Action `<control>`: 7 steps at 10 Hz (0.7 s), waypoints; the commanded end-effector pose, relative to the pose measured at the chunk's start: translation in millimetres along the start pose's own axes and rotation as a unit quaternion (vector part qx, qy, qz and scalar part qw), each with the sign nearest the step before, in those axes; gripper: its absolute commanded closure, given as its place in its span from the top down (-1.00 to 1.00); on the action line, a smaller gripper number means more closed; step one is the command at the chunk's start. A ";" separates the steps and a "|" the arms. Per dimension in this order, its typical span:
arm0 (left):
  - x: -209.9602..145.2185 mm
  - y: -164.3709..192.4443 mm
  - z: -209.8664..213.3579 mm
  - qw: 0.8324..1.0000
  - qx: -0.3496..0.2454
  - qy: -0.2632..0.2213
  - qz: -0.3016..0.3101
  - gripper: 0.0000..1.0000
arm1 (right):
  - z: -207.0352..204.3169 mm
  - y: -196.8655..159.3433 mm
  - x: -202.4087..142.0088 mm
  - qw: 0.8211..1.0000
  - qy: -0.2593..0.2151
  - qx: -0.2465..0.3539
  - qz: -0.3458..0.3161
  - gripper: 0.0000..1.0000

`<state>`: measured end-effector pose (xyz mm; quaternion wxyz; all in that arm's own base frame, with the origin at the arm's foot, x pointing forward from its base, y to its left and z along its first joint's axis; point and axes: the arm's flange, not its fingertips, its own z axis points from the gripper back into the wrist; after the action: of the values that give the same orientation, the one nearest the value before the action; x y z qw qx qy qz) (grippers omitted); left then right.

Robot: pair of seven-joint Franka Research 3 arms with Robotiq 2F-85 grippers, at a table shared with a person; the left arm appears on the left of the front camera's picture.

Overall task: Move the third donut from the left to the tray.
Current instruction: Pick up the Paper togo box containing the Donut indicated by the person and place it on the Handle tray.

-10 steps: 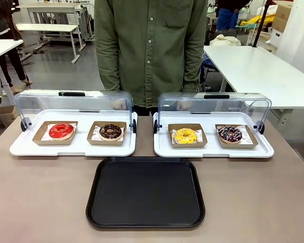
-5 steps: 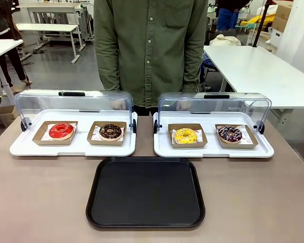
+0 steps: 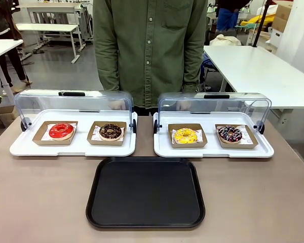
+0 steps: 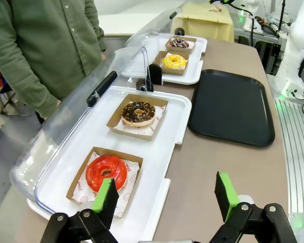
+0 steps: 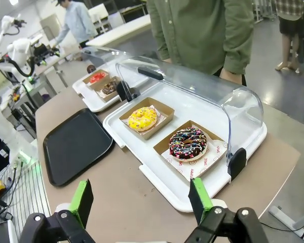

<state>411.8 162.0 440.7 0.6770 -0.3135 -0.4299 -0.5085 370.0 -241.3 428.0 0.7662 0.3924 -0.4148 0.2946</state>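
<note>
The yellow-glazed donut lies in its brown cardboard holder on the right white tray, third from the left in the row; it also shows as the yellow donut in the right wrist view and far off as the yellow donut in the left wrist view. The black tray lies bare in front of both white trays. My left gripper is open, hovering near the red donut. My right gripper is open, hovering near the front of the right white tray.
The left white tray holds a red donut and a chocolate donut. A sprinkled chocolate donut sits right of the yellow one. Clear domed lids stand open behind. A person stands at the far edge.
</note>
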 end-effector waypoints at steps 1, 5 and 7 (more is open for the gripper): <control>1.6 1.2 1.5 1.000 -0.003 -0.005 -0.002 1.00 | -1.1 0.3 -1.4 1.000 -0.010 0.004 0.013 1.00; 1.6 1.2 1.5 1.000 -0.003 -0.005 -0.002 1.00 | -1.1 0.3 -1.4 1.000 -0.010 0.004 0.013 1.00; 1.6 1.2 1.5 1.000 -0.003 -0.005 -0.002 1.00 | -1.1 0.3 -1.4 1.000 -0.010 0.004 0.013 1.00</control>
<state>411.8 162.0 440.7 0.6770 -0.3135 -0.4299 -0.5085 369.8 -241.2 428.1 0.7660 0.3929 -0.4148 0.2948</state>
